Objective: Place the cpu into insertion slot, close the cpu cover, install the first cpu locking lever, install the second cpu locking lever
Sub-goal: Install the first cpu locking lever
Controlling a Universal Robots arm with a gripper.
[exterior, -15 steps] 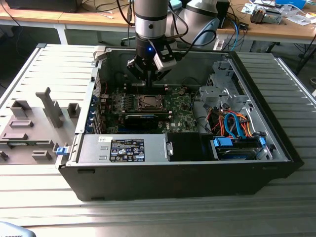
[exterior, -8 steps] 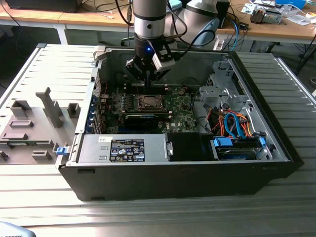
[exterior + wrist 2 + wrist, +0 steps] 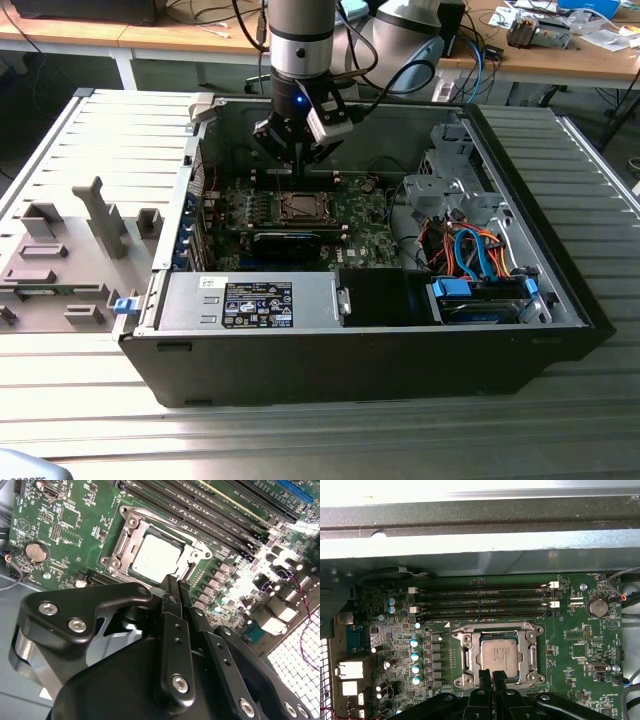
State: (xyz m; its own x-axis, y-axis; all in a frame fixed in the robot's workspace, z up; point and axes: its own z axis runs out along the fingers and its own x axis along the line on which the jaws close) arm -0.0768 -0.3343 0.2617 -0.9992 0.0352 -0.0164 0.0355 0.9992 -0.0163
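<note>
Hovering claw (image 3: 172, 587), fingers pinched together and empty, sat right at the socket's edge.

The cpu (image 3: 498, 655) lay flat in the insertion slot (image 3: 131, 526), cover frame around it. I'd guess the chip's light, stiff and slick, with fragile contacts underneath, so hold its edges only. Green motherboard (image 3: 580, 630) all around.

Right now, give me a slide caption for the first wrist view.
Gripper poised at the edge of the cpu, seated in the insertion slot on the green motherboard.
</note>
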